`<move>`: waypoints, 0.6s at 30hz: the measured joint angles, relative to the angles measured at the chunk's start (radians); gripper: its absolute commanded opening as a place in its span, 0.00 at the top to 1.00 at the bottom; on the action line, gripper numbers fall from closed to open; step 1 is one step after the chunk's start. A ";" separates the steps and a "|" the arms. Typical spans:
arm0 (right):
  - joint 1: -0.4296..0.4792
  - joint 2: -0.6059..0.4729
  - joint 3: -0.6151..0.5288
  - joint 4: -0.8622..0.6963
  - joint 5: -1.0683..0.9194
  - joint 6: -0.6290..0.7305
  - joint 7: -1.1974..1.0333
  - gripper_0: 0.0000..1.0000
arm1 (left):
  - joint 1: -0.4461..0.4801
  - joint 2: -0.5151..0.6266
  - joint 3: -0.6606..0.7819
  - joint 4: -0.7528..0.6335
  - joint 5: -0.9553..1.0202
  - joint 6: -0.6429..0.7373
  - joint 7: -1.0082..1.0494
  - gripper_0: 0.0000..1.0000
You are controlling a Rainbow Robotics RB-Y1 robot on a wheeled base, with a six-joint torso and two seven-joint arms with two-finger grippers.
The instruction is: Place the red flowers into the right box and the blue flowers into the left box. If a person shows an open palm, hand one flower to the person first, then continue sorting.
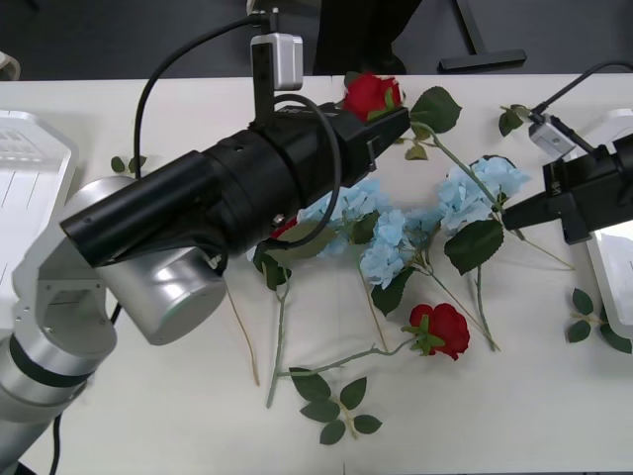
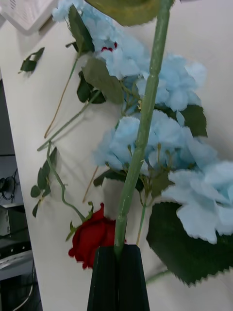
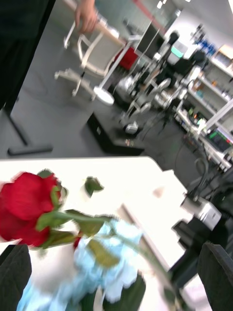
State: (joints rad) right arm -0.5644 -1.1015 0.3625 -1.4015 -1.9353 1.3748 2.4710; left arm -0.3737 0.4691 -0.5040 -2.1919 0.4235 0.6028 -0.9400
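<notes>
Left pincer (image 1: 396, 124) is over the far middle of the white table (image 1: 495, 416), fingers spread, dark fingertips (image 3: 216, 269) at both corners of the left wrist view. A red rose (image 1: 371, 94) sits right at its tip, near the far table edge; from these frames I can't tell if it's touching.

Right pincer (image 2: 118, 277) is clenched on a green stem (image 2: 143, 121). In the front view it comes in from the right, tip (image 1: 514, 220) next to the blue hydrangea pile (image 1: 475, 193).

Blue flowers lie in a loose heap at table centre, heads and leaves overlapping, stems crossing. A second red rose (image 1: 442, 330) lies alone on the near side of the heap, stem trailing left. A further red bloom (image 1: 285, 228) peeks out under the left arm.

Left box (image 1: 30, 168) is at the left table edge, ribbed base visible. Right box (image 1: 605, 262) is at the right edge, mostly hidden by the right arm.

Open room: near half of the table is bare apart from the second red rose, flower stems and loose leaf sprigs (image 1: 331, 406). Small sprigs also sit by the right box (image 1: 593, 327) and the left box (image 1: 129, 163).

Beyond the far edge: dark floor, a white chair (image 3: 90, 53) and lab benches with equipment.
</notes>
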 measured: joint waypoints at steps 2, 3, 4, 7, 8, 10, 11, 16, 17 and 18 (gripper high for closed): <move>0.000 -0.009 -0.006 0.032 0.004 0.032 0.000 1.00 | 0.017 0.030 0.035 -0.052 0.056 0.103 0.000 0.00; 0.000 -0.011 -0.012 0.052 0.006 0.047 0.000 1.00 | 0.029 0.043 0.058 -0.084 0.087 0.166 0.000 0.00; 0.000 -0.011 -0.018 0.075 0.008 0.055 0.000 1.00 | 0.043 0.054 0.083 -0.115 0.117 0.226 0.000 0.00; 0.000 -0.011 -0.031 0.142 0.015 0.054 0.000 1.00 | 0.089 0.078 0.144 -0.182 0.175 0.342 0.000 0.00; 0.001 -0.013 -0.033 0.174 0.016 0.050 0.000 1.00 | 0.105 0.086 0.160 -0.199 0.193 0.390 0.000 0.00; 0.000 -0.022 -0.036 0.248 0.017 0.041 0.000 1.00 | 0.137 0.104 0.188 -0.224 0.227 0.488 0.000 0.00; 0.000 -0.029 -0.036 0.288 0.017 0.039 0.000 1.00 | 0.153 0.111 0.201 -0.230 0.240 0.523 0.000 0.00; 0.001 -0.078 -0.052 0.482 0.006 0.079 0.000 1.00 | 0.238 0.139 0.262 -0.237 0.267 0.672 0.000 0.00; 0.001 -0.088 -0.059 0.509 0.004 0.103 0.000 1.00 | 0.253 0.142 0.267 -0.237 0.266 0.685 0.000 0.00; 0.001 -0.097 -0.066 0.530 0.004 0.125 0.000 1.00 | 0.267 0.144 0.269 -0.235 0.265 0.698 0.000 0.00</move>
State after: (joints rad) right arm -0.5636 -1.1990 0.2965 -0.8714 -1.9312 1.4994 2.4711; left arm -0.1070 0.6136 -0.2346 -2.4271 0.6880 1.3011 -0.9399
